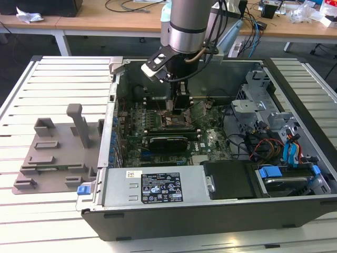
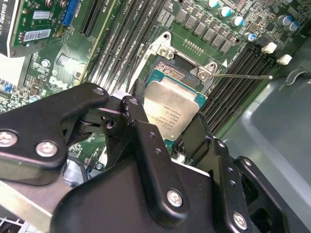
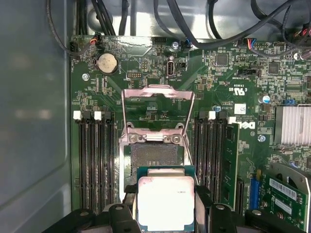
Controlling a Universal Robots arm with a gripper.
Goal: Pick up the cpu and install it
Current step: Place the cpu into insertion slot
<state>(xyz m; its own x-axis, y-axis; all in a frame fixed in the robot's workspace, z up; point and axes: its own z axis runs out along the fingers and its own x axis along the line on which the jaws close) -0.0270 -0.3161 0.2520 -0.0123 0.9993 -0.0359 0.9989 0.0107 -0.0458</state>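
open computer case (image 1: 210, 219) lies on its side on the slatted counter (image 1: 58, 79). in it are the motherboard (image 3: 223, 92), cabling and drive bays. my tool (image 1: 179, 103) reaches down into the case over the board. a grey plastic tray (image 1: 58, 153) lies on the counter outside the case, well apart from the tool.

tool (image 3: 165, 206) is closed on the cpu (image 3: 165, 201), with one finger (image 3: 127, 213) on one edge and the other on the opposite edge. in the second wrist view the cpu (image 2: 170, 109) shows the same grip, with a finger (image 2: 138, 121) against its side.

cpu is held flat, metal top plate facing the wrist cameras, green edge showing around the plate. it is square, so there is no long axis. its edges run roughly parallel to the socket (image 3: 156, 154), which lies just beyond the fingertips and partly under the cpu.

the socket's load plate (image 3: 158, 94) is swung up on the side away from the tool. rows of memory slots (image 3: 95, 160) flank the socket on both sides, near the fingers. the grey case wall (image 3: 34, 121) stands beyond one row.
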